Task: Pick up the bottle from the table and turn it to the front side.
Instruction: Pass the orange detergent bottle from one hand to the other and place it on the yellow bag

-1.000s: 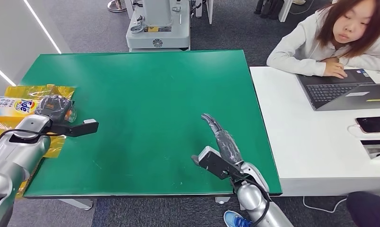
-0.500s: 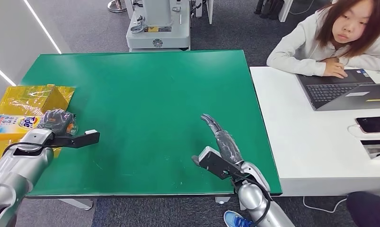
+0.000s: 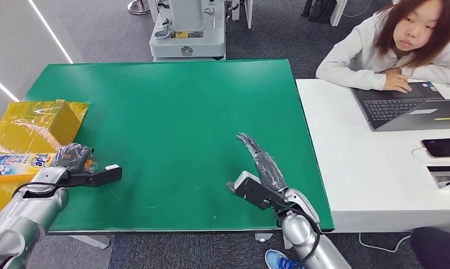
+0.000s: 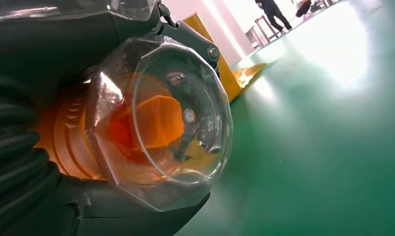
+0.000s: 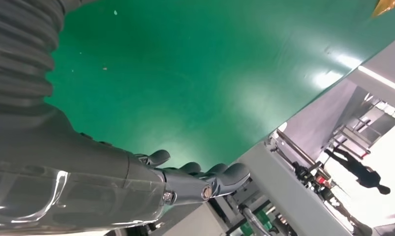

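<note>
The bottle (image 3: 22, 166), gripped near its clear cap (image 4: 158, 120) by the left hand (image 3: 69, 156), has been drawn nearer off the table's (image 3: 177, 112) left edge, lying sideways, slightly turned, while the right hand (image 3: 261, 159) rests open, empty.

Left robot hand (image 3: 71, 156) clasped full; right robot hand (image 3: 260, 159) flat, fingers extended.

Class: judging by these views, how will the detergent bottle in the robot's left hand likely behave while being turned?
The bottle looks like rigid plastic, so probably stiff. Its glossy label may be slippery. The left hand grips near the clear cap, so the long body may lever downward.
</note>
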